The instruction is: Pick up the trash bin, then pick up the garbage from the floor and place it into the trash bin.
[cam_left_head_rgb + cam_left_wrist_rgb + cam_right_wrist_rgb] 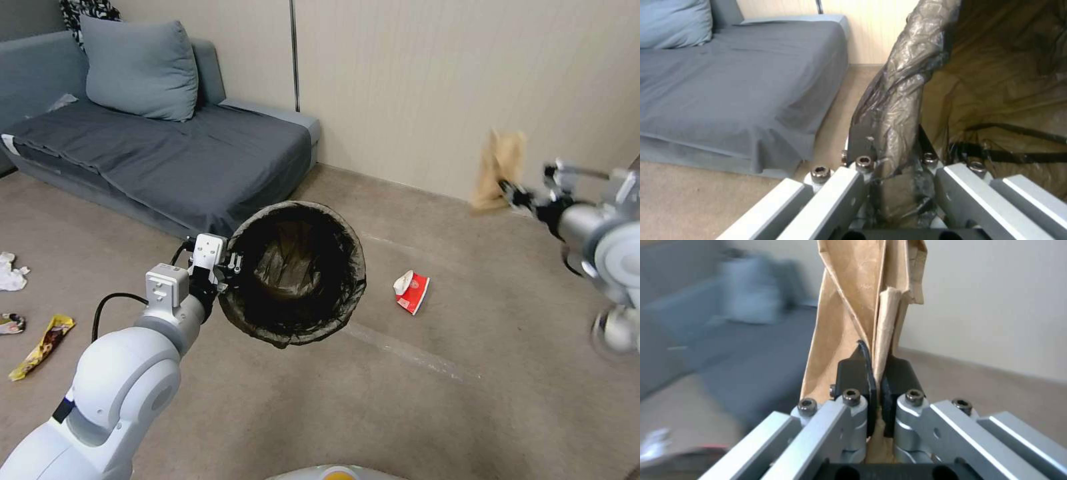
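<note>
From the head view, the left end effector (230, 263) pinches the rim of the trash bin (293, 273), held above the floor (433, 413) with its mouth tipped toward the camera, while the right end effector (510, 190) holds a tan paper bag (499, 167) upright near the wall; a red-and-white carton (412, 291) lies between them. The left wrist view has the fingers (858, 143) clamped across the dark liner (902, 83). In the right wrist view the black pads (856, 373) squeeze the bag (862, 290), its long axis extending straight out from the grip.

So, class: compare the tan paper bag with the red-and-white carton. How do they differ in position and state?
1. The tan paper bag is held in the air, pinched by the right gripper; the red-and-white carton lies on the floor.
2. The bag is plain tan; the carton is red and white.
Shared: both are outside the trash bin, which the left gripper holds.
</note>
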